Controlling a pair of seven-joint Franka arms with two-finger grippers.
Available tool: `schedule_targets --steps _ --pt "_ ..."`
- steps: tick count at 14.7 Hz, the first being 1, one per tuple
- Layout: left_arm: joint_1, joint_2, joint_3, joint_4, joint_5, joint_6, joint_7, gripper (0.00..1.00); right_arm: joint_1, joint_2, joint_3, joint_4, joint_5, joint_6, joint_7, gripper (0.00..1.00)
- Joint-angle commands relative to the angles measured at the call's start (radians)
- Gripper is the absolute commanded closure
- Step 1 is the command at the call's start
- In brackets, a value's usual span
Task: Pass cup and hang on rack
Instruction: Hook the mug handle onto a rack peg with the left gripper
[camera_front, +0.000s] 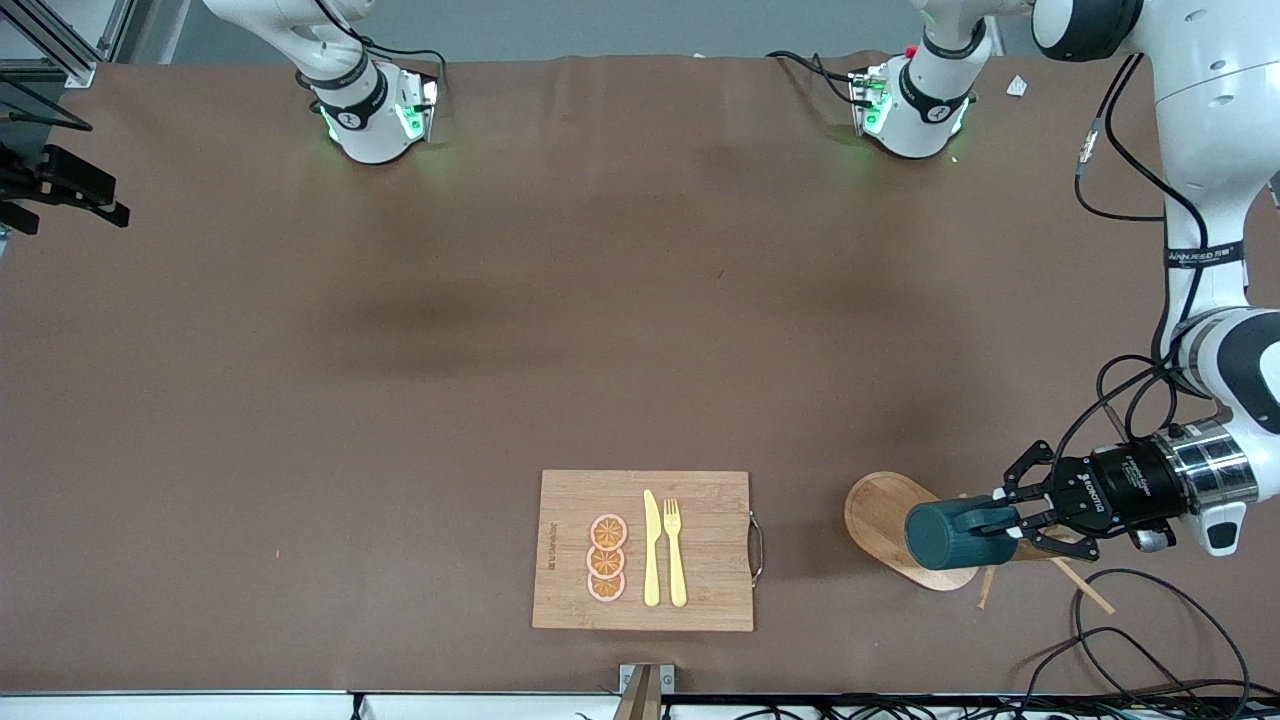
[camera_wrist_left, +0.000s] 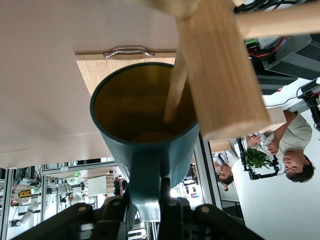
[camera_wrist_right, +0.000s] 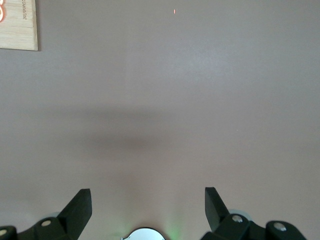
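Observation:
The dark teal cup (camera_front: 945, 535) is held on its side over the wooden rack's oval base (camera_front: 878, 512), at the left arm's end of the table. My left gripper (camera_front: 1003, 521) is shut on the cup's handle. In the left wrist view the cup (camera_wrist_left: 145, 135) shows its yellowish inside, and a thin peg (camera_wrist_left: 175, 92) of the rack's post (camera_wrist_left: 222, 75) reaches into its mouth. The left gripper (camera_wrist_left: 150, 207) clamps the handle there. My right gripper (camera_wrist_right: 147, 197) is open and empty over bare table; it is at the far left edge of the front view.
A bamboo cutting board (camera_front: 645, 550) with a yellow knife, a fork and orange slices lies near the front edge; its metal handle (camera_wrist_left: 129, 51) faces the rack. Cables (camera_front: 1150, 640) lie by the rack. A camera mount (camera_front: 645, 690) sits at the front edge.

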Motion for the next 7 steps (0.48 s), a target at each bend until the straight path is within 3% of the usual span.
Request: schedule_targets --steps 1,7 --pt "0.005 0.005 0.002 0.010 -0.005 -0.016 -0.012 0.94 -0.005 -0.016 0.007 -0.015 -0.012 -0.002 -0.008 0.00" --pt "0.005 0.018 0.002 0.017 0.038 -0.018 -0.007 0.92 -0.006 -0.016 0.007 -0.015 -0.012 -0.002 -0.008 0.00"
